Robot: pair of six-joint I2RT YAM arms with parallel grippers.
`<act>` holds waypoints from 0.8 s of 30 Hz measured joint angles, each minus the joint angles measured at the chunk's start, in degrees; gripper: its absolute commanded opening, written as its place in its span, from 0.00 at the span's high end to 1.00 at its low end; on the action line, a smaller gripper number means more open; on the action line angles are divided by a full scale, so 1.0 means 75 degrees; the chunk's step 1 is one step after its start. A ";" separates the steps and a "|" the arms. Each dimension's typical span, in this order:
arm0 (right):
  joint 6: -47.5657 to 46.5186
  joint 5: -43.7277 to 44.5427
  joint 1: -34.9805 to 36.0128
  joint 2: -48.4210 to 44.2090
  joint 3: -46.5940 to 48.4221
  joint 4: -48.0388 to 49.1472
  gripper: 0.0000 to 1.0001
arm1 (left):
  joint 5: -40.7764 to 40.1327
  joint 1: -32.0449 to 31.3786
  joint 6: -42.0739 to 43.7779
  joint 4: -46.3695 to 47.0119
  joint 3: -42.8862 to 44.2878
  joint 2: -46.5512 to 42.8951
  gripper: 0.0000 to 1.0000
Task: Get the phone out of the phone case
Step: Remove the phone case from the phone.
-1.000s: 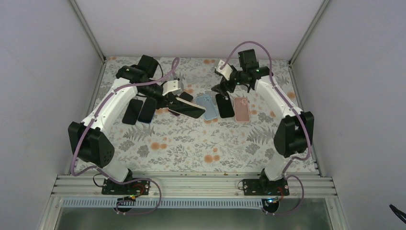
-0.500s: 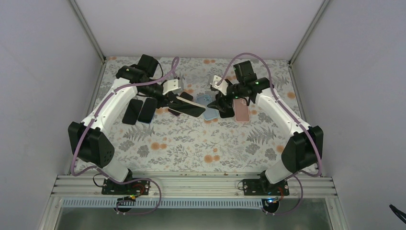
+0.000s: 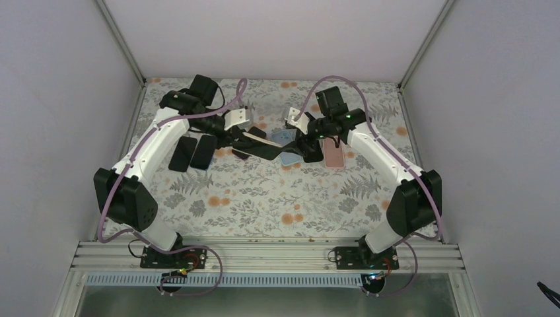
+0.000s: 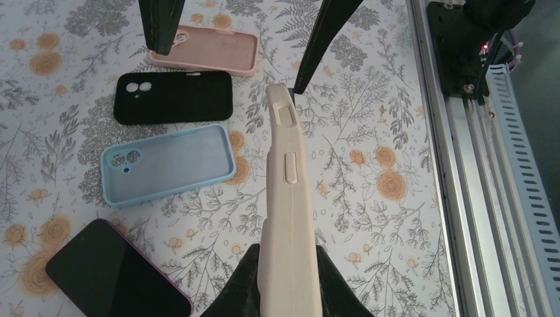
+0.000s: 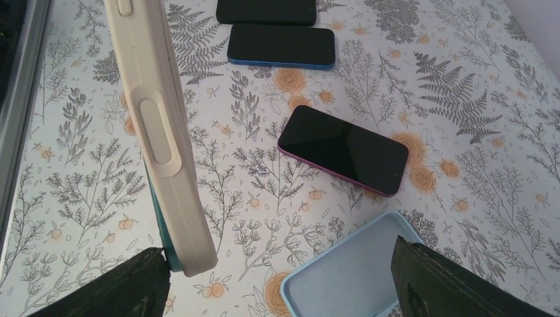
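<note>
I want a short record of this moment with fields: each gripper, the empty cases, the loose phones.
left gripper: shut on the cream cased phone, held on edge above the table
right gripper: open, straddling its far end
empty cases: light blue case, black case, pink case, flat on the table
loose phones: purple-edged phone, blue-edged phone, black phone

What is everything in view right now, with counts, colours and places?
cased phone: 1, cream, held on edge above the table
pink case: 1, empty, table's right half
black case: 1, empty, beside it
light blue case: 1, empty, next along
black phone: 1, left half
blue-edged phone: 1, beside it
purple-edged phone: 1, nearer the middle
table: 1, floral cloth
left gripper: black, shut on the cased phone
right gripper: black, open, straddling its far end
</note>
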 measured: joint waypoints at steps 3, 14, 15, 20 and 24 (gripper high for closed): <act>0.0058 0.0020 0.0000 0.0079 -0.0055 0.0152 0.14 | -0.0079 0.0003 -0.0003 0.0029 0.0000 0.0000 0.98; 0.0061 -0.0134 -0.0058 0.0449 0.0058 0.0172 0.15 | -0.0329 0.0000 -0.0003 0.0087 0.0000 -0.0023 0.98; 0.0050 -0.0175 -0.0079 0.0455 0.0082 0.0154 0.15 | -0.0332 0.0000 -0.0003 0.0114 0.0000 -0.0038 0.98; -0.0006 -0.0271 -0.0175 0.0455 0.0117 0.0003 0.15 | -0.0318 -0.0009 -0.0003 0.0146 0.0000 -0.0058 0.98; -0.0052 -0.0265 -0.0256 0.0455 0.0119 -0.0061 0.15 | -0.0294 -0.0009 -0.0003 0.0114 0.0000 -0.0058 0.98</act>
